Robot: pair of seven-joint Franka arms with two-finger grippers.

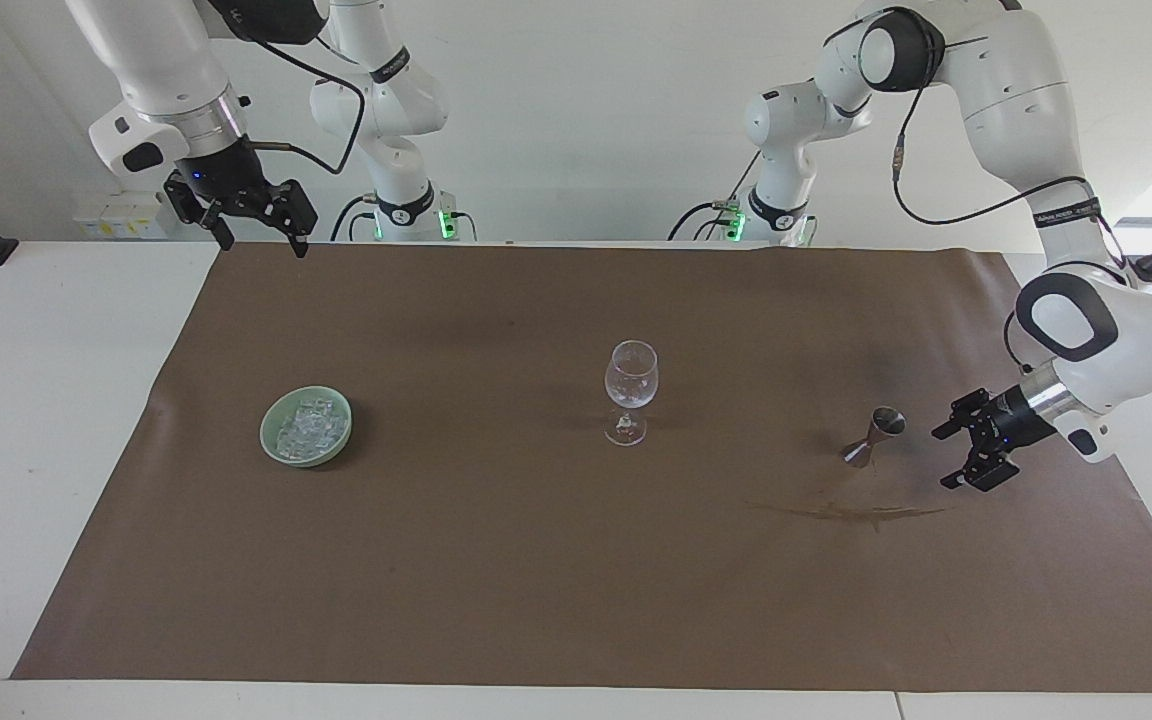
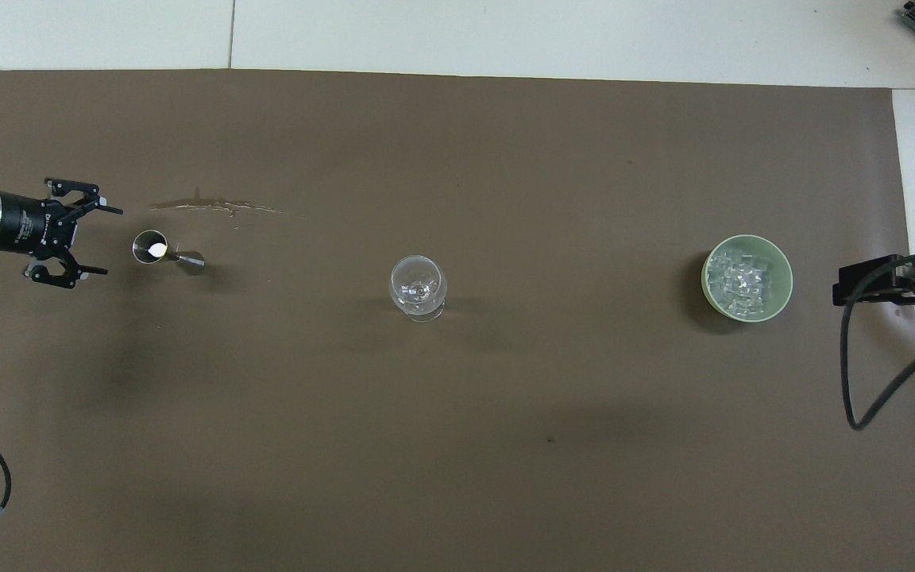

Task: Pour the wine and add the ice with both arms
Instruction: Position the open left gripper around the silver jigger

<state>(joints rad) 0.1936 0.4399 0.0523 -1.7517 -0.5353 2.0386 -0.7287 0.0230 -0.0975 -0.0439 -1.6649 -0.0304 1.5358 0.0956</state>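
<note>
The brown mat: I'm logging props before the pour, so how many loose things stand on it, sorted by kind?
Stemmed glasses: 1, the wine glass at mid-mat.
Bowls: 1, the green bowl holding the ice, toward the right arm's end.
Metal measuring cups: 1, the jigger, beside the open left gripper.
Total: 3.
The right gripper waits, open, over the mat's edge.
</note>
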